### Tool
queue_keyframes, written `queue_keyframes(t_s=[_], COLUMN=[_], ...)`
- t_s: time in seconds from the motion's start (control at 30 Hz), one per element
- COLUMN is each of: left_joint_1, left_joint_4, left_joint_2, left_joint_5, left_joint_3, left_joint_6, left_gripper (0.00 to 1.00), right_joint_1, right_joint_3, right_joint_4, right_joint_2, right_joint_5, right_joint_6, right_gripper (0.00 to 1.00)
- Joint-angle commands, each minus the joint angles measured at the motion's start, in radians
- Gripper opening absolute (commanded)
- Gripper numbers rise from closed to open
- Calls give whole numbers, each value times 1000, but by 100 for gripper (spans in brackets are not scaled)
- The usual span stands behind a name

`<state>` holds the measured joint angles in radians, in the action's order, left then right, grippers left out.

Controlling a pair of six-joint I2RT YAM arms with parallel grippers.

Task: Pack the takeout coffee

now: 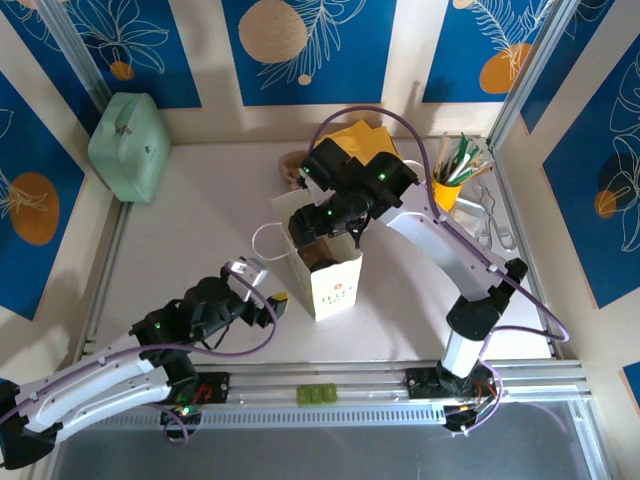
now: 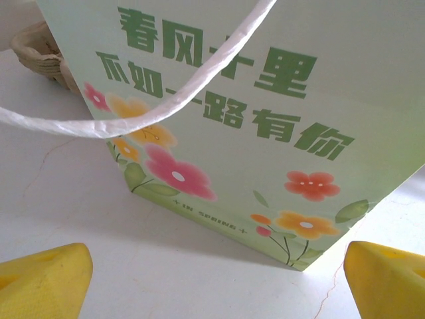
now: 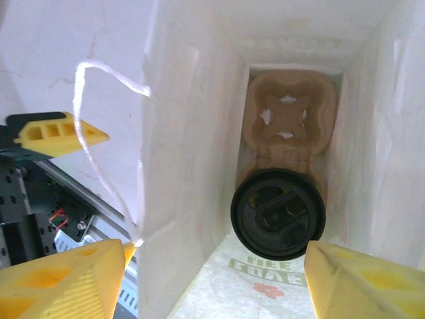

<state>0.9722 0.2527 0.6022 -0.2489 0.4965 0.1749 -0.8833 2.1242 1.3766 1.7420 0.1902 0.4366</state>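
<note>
Deep inside the paper bag (image 3: 179, 166), the takeout coffee (image 3: 279, 212) sits in a cardboard carrier (image 3: 319, 100) that should keep it upright, the right claw (image 3: 218, 249) spread empty above, the left claw (image 2: 218, 256) gaping empty beside.

Top camera looks down from behind both arms; left wrist closely faces the side of the pale-green flowered paper bag (image 2: 279, 173), right wrist looks down inside it.
</note>
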Motion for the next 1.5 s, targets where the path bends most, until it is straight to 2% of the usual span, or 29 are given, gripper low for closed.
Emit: queue_keyframes(t_s=[0.0,0.3,0.47,0.8,1.0,1.33,1.47], left_joint_1=[6,7,7,6,6,6,6], left_joint_4=[3,4,6,10,11,25,29], left_joint_2=[-13,-12,-13,-11,-12,-32,-47], left_joint_5=[-20,-40,-64,-92,-92,-97,-97], left_joint_3=[37,47,50,49,50,41,33], left_joint_6=[2,-8,-9,-30,-31,-16,-8], left_gripper=[97,97,97,98,98,98,98], right_joint_1=[8,52,114,350,494,687,797], right_joint_3=[58,122,106,-92,-248,-356,-402], right_joint_4=[11,13,-8,-168,-372,-519,-536], right_joint_2=[-29,-50,-90,-251,-332,-325,-317], right_joint_5=[-19,54,88,135,138,160,68], right_joint_6=[-27,-72,-99,-187,-236,-244,-199], right_gripper=[72,71,72,80,80,82,82])
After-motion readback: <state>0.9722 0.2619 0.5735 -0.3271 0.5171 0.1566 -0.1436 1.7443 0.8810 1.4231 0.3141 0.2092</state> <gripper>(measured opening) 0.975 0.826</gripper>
